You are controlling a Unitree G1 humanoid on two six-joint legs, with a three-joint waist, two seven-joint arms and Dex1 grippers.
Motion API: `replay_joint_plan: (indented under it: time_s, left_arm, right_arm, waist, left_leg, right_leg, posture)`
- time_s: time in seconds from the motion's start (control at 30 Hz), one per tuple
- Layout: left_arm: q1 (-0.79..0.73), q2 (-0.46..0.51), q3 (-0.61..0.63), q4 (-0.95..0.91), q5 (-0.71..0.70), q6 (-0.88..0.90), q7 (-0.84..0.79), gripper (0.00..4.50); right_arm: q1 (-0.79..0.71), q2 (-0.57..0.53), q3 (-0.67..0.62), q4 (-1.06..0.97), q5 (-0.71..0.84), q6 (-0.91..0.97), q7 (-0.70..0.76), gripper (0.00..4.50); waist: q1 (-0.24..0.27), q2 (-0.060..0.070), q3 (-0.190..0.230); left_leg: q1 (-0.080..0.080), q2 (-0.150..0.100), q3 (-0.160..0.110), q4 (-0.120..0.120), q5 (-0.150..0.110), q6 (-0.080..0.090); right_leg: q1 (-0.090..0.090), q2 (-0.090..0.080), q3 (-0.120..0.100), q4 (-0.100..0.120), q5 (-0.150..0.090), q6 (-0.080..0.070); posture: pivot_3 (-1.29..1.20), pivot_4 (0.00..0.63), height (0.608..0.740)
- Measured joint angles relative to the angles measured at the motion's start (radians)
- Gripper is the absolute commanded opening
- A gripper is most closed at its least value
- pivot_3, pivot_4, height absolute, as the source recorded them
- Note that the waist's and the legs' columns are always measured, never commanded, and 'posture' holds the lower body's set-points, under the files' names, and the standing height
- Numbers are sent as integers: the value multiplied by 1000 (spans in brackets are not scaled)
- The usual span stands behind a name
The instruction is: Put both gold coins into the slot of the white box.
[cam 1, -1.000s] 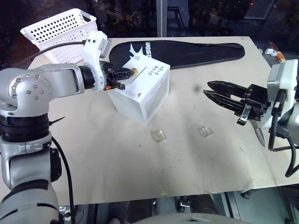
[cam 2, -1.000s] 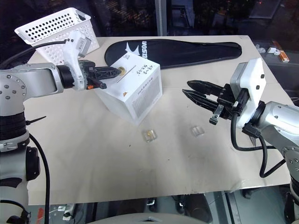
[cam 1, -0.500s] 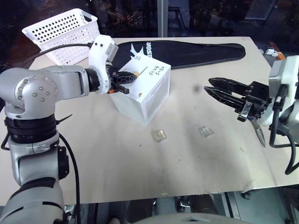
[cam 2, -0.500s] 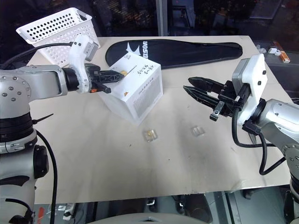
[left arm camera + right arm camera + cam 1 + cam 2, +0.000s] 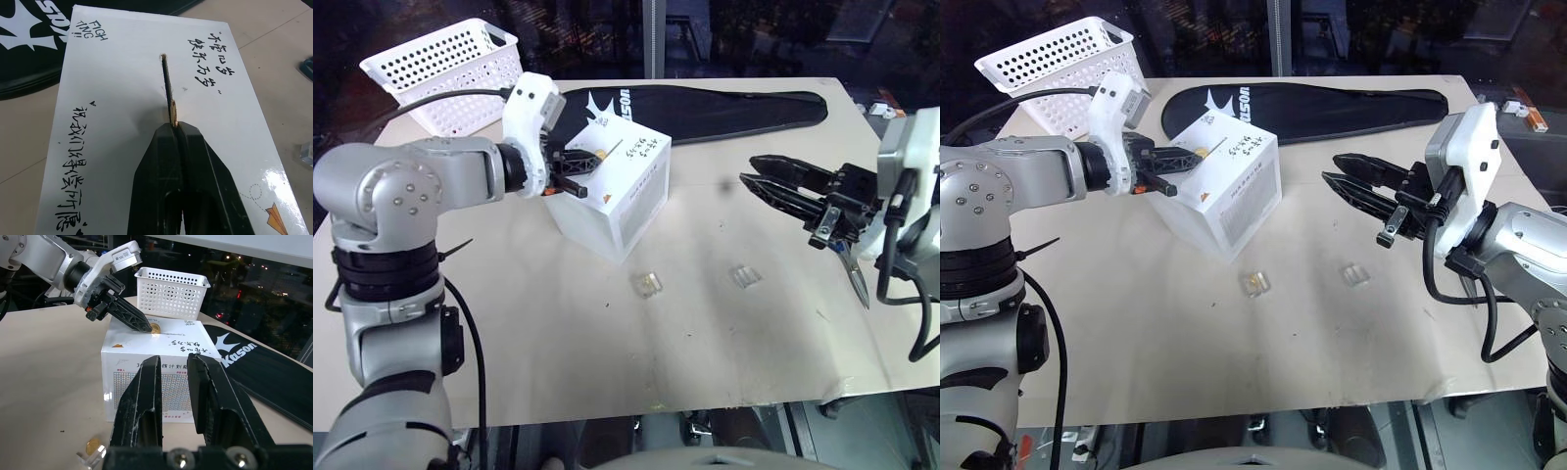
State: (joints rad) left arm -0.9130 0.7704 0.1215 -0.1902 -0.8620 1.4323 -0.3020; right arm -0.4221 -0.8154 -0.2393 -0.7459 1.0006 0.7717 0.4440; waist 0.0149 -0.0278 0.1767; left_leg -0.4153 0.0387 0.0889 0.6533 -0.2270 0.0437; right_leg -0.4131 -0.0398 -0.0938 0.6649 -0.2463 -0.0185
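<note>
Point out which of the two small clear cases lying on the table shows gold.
The left case, nearer the white box: it shows yellowish gold, while the right case looks plain clear.

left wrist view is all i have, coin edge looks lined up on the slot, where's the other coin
Observer: The second coin lies on the table in front of the white box, in or against a small clear case.
Operator: right gripper holding anything
Observer: No. The right gripper hangs open and empty above the table, to the right of the box.
Operator: what's behind the box
Observer: A black racket cover and a white basket.
</note>
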Motion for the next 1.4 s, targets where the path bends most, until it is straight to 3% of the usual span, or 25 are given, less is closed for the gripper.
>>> replay_joint_plan:
  time_s: [0.07, 0.23, 0.27, 0.33, 0.47, 0.63, 0.73, 0.9, 1.27, 1.4]
  left_arm:
    - [0, -5, 1, -4, 5, 1, -3, 0]
    - [6, -26, 14, -26, 7, 3, -18, 2240]
    - [7, -31, 24, -27, 6, 4, -18, 2414]
    - [8, -42, 62, -32, -2, 4, -19, 3429]
    - [84, -23, 163, -137, -59, -48, -99, 3429]
    - [455, 44, 417, -292, -258, -138, -402, 3429]
    - [644, 101, 483, -355, -300, -181, -533, 3429]
    - [937, 124, 462, -454, -167, -364, -680, 3429]
    - [1086, 125, 397, -445, 35, -680, -797, 3429]
    - [1114, 128, 378, -439, 77, -736, -813, 3463]
  right_arm:
    - [0, 0, 0, 0, 0, 0, 1, 933]
    - [12, 0, 10, 0, -7, 0, 7, 995]
    - [16, 0, 14, 0, -11, 0, 8, 995]
    - [27, -4, 39, -1, -19, 6, 8, 995]
    - [33, -1, 124, 0, -26, 74, -28, 995]
    - [39, 87, 373, 56, -130, 104, -9, 995]
    - [30, 127, 489, 98, -195, 102, 45, 995]
    - [-22, 206, 599, 179, -290, 84, 115, 995]
    - [-130, 318, 684, 360, -452, 102, 159, 995]
    - [-130, 346, 684, 362, -464, 126, 169, 2249]
  waist:
    - [0, 0, 0]
    - [0, 0, 0]
    - [0, 0, 0]
    - [-1, 0, 0]
    - [-7, 1, 0]
    - [-33, 1, 0]
    - [-17, 1, 0]
    - [-15, 1, -1]
    - [-3, 2, -1]
    - [-3, 2, -1]
  left_leg:
    - [0, 0, 0, 0, 0, 0]
    - [0, 0, 0, 0, 0, 0]
    - [0, 0, 0, 0, 0, 0]
    - [0, 0, 0, 0, 0, 0]
    - [1, 0, 1, 0, 0, 0]
    - [2, 0, -1, -1, 0, -1]
    - [1, 0, -3, 1, 0, -1]
    - [1, -1, -3, 1, 0, 0]
    - [0, 0, -3, 0, 0, -1]
    - [0, 0, -3, -1, 0, 0]
  right_leg:
    - [0, 0, 0, 0, 0, 0]
    - [0, 0, 0, 0, 0, -1]
    - [0, 0, 0, 0, 0, -1]
    - [0, 0, 0, 0, 1, -1]
    - [0, 0, 2, 0, 1, -3]
    - [0, 0, 2, 1, 1, -3]
    - [0, 0, 0, 0, -1, 0]
    - [0, -2, -1, 0, 0, -1]
    - [-1, -1, -2, -1, 3, -6]
    - [-1, -1, -2, -1, 3, -6]
  posture:
    - [0, 150, 738]
    - [0, 150, 738]
    - [0, 150, 738]
    - [0, 150, 738]
    - [0, 150, 738]
    - [0, 150, 738]
    - [0, 150, 738]
    - [0, 150, 738]
    - [0, 150, 738]
    - [0, 150, 738]
